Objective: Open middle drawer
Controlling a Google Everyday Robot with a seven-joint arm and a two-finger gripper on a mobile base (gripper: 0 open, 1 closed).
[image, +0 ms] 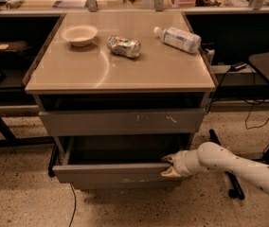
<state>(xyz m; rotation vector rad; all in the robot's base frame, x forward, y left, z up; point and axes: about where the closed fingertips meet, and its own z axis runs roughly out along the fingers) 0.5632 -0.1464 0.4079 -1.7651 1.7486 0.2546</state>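
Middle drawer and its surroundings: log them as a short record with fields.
middle drawer: pulled partly out, dark interior showing
tool: at the right end of the middle drawer's front, arm coming in from the right
front above: grey, with pale scratch marks
cabinet top: carries three things
bowl: upright, back left
crushed can: on its side, middle
bottle: lying down, back right
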